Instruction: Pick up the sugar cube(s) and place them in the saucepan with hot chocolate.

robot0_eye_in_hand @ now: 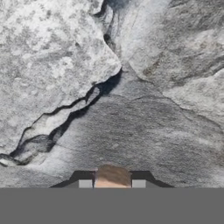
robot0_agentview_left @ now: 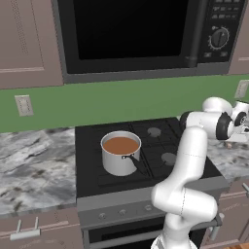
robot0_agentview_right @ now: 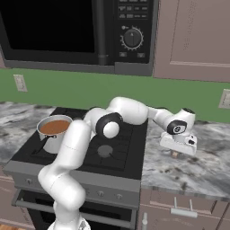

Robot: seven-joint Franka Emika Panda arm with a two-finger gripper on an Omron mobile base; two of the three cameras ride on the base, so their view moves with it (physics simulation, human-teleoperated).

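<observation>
Roughly halfway, by the look of it. Gripper (robot0_agentview_right: 176, 153) low over the marble tabletop (robot0_agentview_right: 188, 170) right of the stove, clenched on a tan sugar cube (robot0_eye_in_hand: 112, 176). Still to do: carrying it left to the saucepan (robot0_agentview_left: 120, 153) of hot chocolate (robot0_agentview_left: 121, 145) on the near-left burner.

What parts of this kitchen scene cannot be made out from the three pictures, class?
- Gripper, hand view: grey band cuts off the fingertips; a tan block sits between them, its identity and whole shape unclear.
- Gripper, right base view: the white hand hides its fingers.
- Saucepan, right base view: the chocolate covers its bottom.
- Microwave labels: too small to read.
</observation>
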